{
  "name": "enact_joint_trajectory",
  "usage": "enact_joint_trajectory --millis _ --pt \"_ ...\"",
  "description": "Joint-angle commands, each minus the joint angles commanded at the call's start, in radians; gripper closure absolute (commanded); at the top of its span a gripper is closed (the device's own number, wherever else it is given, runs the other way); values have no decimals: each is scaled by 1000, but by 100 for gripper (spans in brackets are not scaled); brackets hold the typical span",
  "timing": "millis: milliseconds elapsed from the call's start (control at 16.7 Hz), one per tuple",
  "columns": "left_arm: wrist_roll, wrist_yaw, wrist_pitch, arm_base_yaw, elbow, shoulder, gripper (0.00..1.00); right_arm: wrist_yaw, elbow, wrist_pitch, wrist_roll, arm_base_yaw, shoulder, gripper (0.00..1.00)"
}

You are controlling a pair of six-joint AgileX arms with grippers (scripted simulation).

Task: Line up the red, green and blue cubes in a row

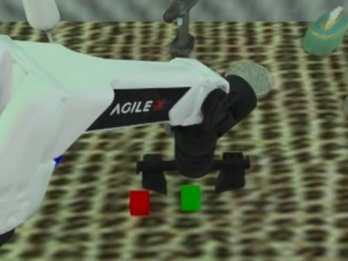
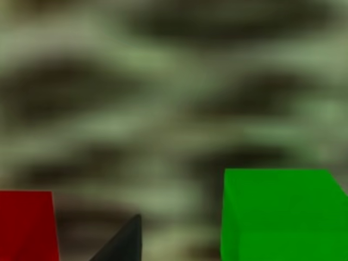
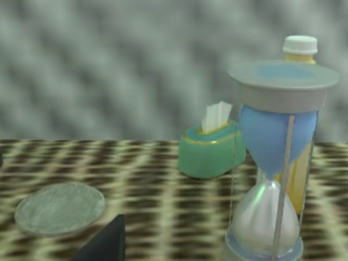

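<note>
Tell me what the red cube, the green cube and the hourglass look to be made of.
Red cube and green cube: flat, even colour with no grain or gloss, so probably matte plastic or painted wood; the look leaves it open. Hourglass: see-through bluish bulbs with a highlight suggest glass or clear plastic; its grey end plates and thin rods look like dull metal or plastic.

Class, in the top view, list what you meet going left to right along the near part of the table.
Blue cube, mostly hidden under the left arm → red cube → green cube, just below the open left gripper.
</note>
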Motion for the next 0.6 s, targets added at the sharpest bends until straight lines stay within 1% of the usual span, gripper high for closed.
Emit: enact_joint_trajectory --millis 360,600 --pt "0 0 -4 2 3 -2 0 0 0 0 0 0 0 0" --pt "-4 -1 -108 8 79 -26 0 0 0 0 0 0 0 0"
